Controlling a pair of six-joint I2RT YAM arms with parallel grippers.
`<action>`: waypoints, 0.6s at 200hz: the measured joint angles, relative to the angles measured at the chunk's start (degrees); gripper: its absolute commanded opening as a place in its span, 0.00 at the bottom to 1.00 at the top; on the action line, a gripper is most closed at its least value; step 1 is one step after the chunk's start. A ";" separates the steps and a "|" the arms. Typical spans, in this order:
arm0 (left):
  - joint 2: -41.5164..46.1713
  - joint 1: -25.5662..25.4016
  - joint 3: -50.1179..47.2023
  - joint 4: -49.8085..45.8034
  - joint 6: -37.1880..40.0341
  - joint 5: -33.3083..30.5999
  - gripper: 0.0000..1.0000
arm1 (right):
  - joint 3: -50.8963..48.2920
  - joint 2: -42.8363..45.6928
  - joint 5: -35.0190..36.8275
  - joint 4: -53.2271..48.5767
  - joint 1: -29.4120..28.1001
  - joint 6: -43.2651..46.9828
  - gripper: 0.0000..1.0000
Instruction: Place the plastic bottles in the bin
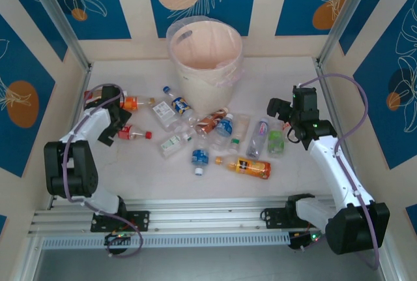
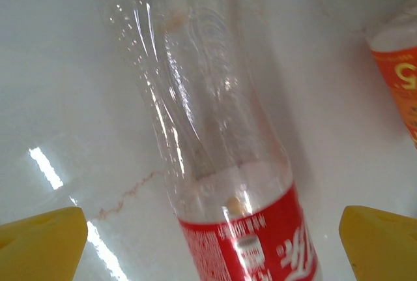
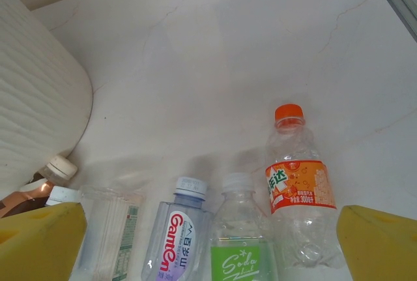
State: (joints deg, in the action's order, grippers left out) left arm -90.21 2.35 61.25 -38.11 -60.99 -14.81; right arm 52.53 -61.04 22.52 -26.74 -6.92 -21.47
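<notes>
Several plastic bottles lie scattered on the white table in front of the bin (image 1: pixel 205 46), a pale pink-cream bucket with a clear liner. My left gripper (image 1: pixel 116 126) is open at the left. A clear bottle with a red label (image 2: pixel 247 229) lies on the table between its yellow fingertips (image 2: pixel 42 242), untouched; from above that bottle (image 1: pixel 133 134) has a red cap. My right gripper (image 1: pixel 281 119) is open and holds nothing. Ahead of it lie an orange-label bottle (image 3: pixel 296 186), a green Soda bottle (image 3: pixel 244 248) and a Ganten bottle (image 3: pixel 179 235).
An orange bottle (image 1: pixel 133 103) lies just beyond my left gripper, its label (image 2: pixel 401 79) at that wrist view's right edge. A full orange drink bottle (image 1: pixel 246 166) lies near the front. The bin's wall (image 3: pixel 32 118) rises left of my right gripper. Metal posts (image 1: pixel 339 27) frame the table.
</notes>
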 measured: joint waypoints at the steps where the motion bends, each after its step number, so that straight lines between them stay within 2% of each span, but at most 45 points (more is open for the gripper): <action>1: -0.11 0.04 0.00 0.00 0.00 0.00 0.97 | 0.00 0.02 0.00 0.00 0.00 0.00 0.99; 68: -8.90 0.90 1.38 2.95 1.33 3.17 0.87 | -0.02 0.44 -0.04 -0.07 0.00 0.02 0.99; 120: -12.24 0.90 2.78 4.70 2.56 4.74 0.71 | -0.02 0.52 -0.04 -0.07 0.00 0.02 0.99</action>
State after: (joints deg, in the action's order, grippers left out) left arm -102.45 3.25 64.03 -33.41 -58.43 -10.07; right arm 52.51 -60.51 22.48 -26.81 -6.92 -21.45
